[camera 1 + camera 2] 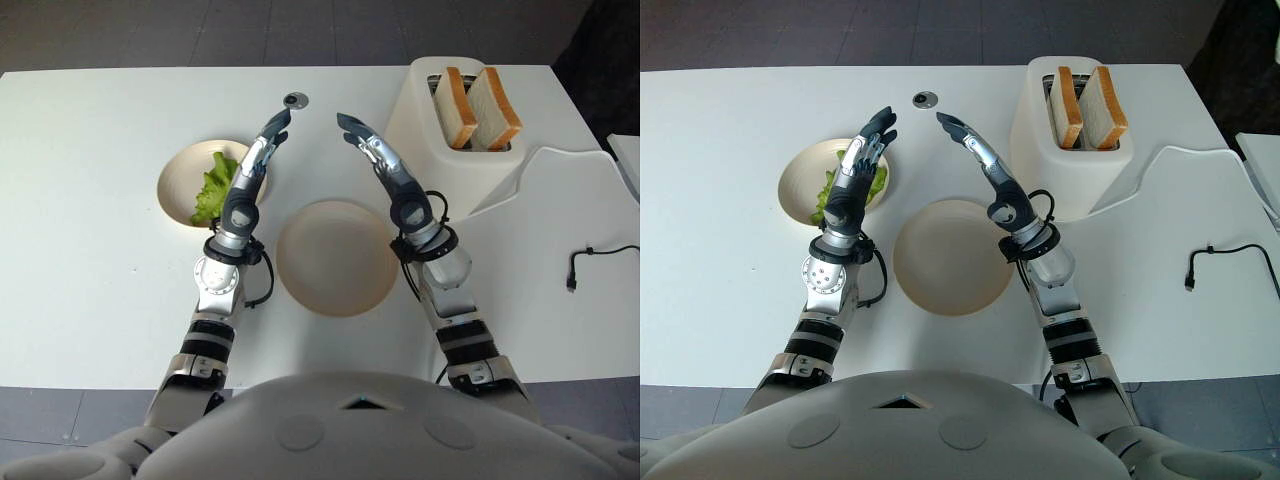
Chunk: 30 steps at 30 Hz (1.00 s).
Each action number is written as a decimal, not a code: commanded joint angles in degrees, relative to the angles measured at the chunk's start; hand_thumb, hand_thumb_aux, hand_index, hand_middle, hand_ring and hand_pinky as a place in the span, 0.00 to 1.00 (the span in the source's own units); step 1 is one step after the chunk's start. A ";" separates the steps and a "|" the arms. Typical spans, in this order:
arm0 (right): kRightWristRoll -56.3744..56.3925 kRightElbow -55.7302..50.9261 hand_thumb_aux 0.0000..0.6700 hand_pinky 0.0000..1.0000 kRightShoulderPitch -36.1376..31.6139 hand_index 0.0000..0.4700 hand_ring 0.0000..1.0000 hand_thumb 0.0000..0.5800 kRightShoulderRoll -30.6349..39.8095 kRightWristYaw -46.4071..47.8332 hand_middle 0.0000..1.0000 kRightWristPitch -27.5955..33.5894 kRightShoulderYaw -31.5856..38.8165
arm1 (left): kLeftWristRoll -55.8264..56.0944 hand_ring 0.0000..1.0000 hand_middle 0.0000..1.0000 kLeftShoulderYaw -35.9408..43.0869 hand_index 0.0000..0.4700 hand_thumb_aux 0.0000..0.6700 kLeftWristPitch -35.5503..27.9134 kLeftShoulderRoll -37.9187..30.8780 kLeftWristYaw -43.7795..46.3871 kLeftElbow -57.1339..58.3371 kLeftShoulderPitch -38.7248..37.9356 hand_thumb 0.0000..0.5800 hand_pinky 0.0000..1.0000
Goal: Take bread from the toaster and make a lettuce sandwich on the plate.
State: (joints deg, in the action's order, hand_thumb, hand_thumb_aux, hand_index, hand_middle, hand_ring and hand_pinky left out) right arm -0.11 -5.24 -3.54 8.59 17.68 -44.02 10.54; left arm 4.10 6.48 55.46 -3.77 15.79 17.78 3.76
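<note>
A white toaster [440, 140] stands at the back right of the table with two slices of bread [478, 108] sticking up from its slots. An empty cream plate [336, 257] lies in the middle, between my two arms. To its left a cream bowl [178, 178] holds green lettuce [213, 187]. My left hand [262, 152] is raised over the bowl's right rim, fingers stretched out and holding nothing. My right hand [375, 153] is raised beyond the plate, left of the toaster, also open and empty.
A small round metal fitting [295, 99] is set in the tabletop behind the hands. A white power cord curves across the table right of the toaster, and a black cable end [573, 278] lies near the right edge.
</note>
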 commanded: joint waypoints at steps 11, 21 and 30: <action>-30.01 11.85 0.00 0.00 -8.23 0.00 0.00 0.00 8.77 -23.58 0.00 8.94 -26.47 | -0.08 0.00 0.00 0.28 0.00 0.00 -0.20 -0.12 0.72 1.80 1.74 0.00 0.00; -34.21 -0.31 0.00 0.00 -7.89 0.00 0.00 0.00 20.40 -20.07 0.00 28.69 -27.36 | 0.25 0.00 0.00 0.21 0.00 0.00 -0.27 -0.24 1.07 0.46 0.89 0.00 0.00; -22.71 1.91 0.00 0.00 -1.23 0.00 0.00 0.00 27.91 -5.86 0.00 31.02 -26.77 | 0.90 0.00 0.00 0.00 0.00 0.00 -1.18 -0.20 0.68 -3.26 -0.77 0.00 0.00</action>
State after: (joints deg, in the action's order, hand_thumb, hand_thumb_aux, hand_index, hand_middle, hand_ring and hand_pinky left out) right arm -23.71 -4.20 -5.61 35.42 10.42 -13.80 -17.32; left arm 4.76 6.42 55.10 -3.80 16.51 15.13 3.49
